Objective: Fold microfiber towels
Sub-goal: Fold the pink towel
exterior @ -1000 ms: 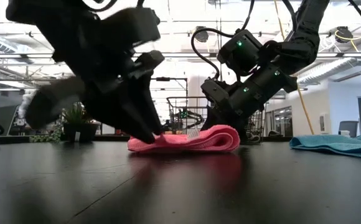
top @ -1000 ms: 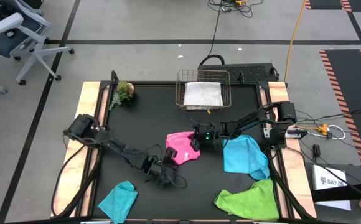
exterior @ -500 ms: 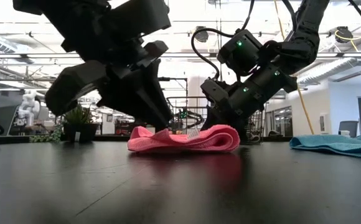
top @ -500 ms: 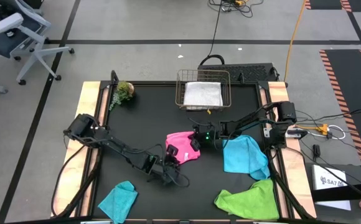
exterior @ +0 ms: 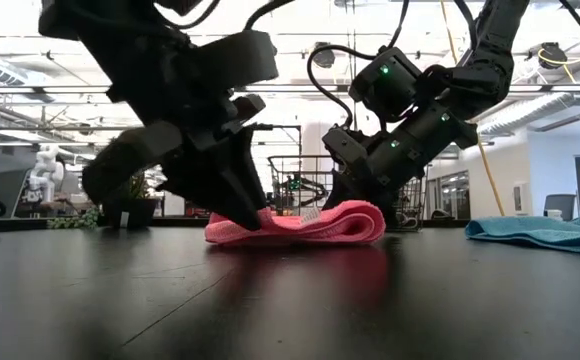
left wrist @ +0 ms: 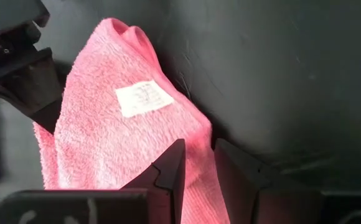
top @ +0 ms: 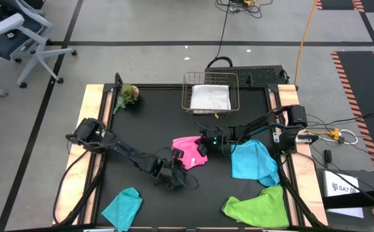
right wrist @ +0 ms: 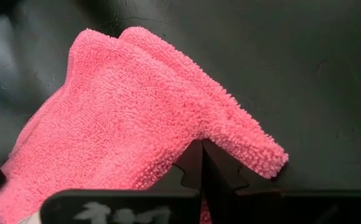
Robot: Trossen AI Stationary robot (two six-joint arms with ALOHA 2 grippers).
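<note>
The hot pink towel (top: 188, 153) lies folded over near the table's middle, its white label (left wrist: 144, 98) facing up. My left gripper (left wrist: 198, 152) comes in from the near left, its fingers closed on either side of the towel's near edge. My right gripper (right wrist: 202, 149) reaches in from the right, shut, with its tips in the towel's right side. A white towel (top: 210, 97) lies in the wire basket. The sky blue towel (top: 254, 161), lime green towel (top: 258, 206) and teal towel (top: 123, 207) lie crumpled on the table. My left gripper pinches the pink towel's near edge (left wrist: 200, 182) between its two fingers, slanting down from the table's near left. The towel rests on the table there (exterior: 232, 232). My right gripper is shut on the pink towel's right side (right wrist: 183, 142), slanting down from the table's right. The pile hides its tips, so I cannot tell one layer from several. The towel's rounded fold (exterior: 370, 222) rests on the table beside it.
The wire basket (top: 188, 90) stands at the far edge. A small green plant (top: 128, 95) sits at the far left. Bare black table lies between the pink towel and the near edge.
My left gripper has rolled about its own pointing line and shifted a little toward the pink towel's near edge. The towel's left end lifted slightly midway and lies flat again. My right gripper has kept still.
</note>
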